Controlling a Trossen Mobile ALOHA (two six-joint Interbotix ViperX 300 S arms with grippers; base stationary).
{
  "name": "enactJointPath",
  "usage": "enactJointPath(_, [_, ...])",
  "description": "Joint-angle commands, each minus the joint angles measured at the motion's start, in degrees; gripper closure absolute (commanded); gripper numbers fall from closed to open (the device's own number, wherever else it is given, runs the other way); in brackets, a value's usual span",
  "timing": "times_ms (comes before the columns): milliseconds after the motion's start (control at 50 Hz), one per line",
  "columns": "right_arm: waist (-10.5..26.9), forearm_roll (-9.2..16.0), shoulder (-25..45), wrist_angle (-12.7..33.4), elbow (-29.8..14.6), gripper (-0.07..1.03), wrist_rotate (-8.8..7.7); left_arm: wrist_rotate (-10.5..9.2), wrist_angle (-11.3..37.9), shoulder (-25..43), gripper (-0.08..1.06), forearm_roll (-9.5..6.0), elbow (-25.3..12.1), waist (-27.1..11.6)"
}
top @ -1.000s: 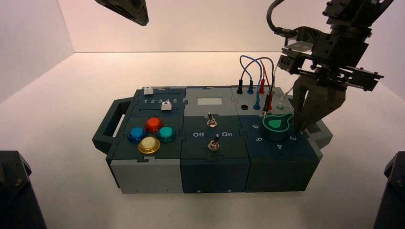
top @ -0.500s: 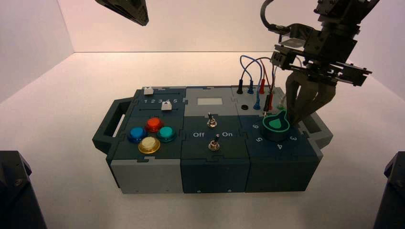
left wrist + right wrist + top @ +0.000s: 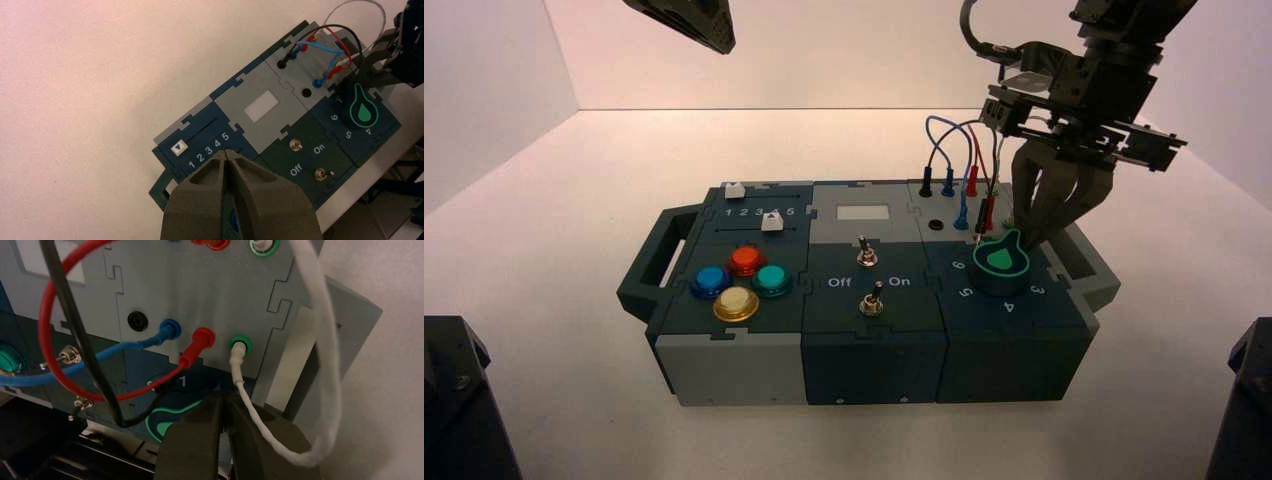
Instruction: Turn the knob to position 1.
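R gripper, jaws tog., at far-R side of dk-green knob on box; L gripper, jaws tog., parked beyond box's far-L.

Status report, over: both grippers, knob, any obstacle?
Right gripper shut, at dark-green knob. Left gripper shut, idle, beyond box's far side. Black wire close by knob.

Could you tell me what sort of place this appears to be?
Probably a robotics lab or test bench: a pale tabletop holds a box with buttons and wires, and a robot's right gripper is at its knob.
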Motion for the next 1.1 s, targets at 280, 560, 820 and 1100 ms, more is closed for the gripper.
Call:
enactJointPath(280, [2.5, 0.6, 2.5, 0.4, -3.6, 0.99, 0.09, 0.09, -0.2, -0.5, 1.01, 0.18, -1.4, -0.2])
enactJointPath(560, [2.7, 0.6, 2.8, 0.5, -4.4, 0.99, 0.00, 0.09, -0.2, -0.6, 1.01, 0.18, -1.2, -0.2])
enactJointPath(820, [2.7, 0.6, 2.8, 0.7, -5.2, 0.99, 0.00, 0.09, -0.2, -0.6, 1.01, 0.18, -1.2, -0.2])
enactJointPath(1100, [2.7, 0.6, 2.8, 0.9, -5.5, 0.99, 0.00, 0.09, 0.0, -0.5, 1.01, 0.18, -1.2, -0.2])
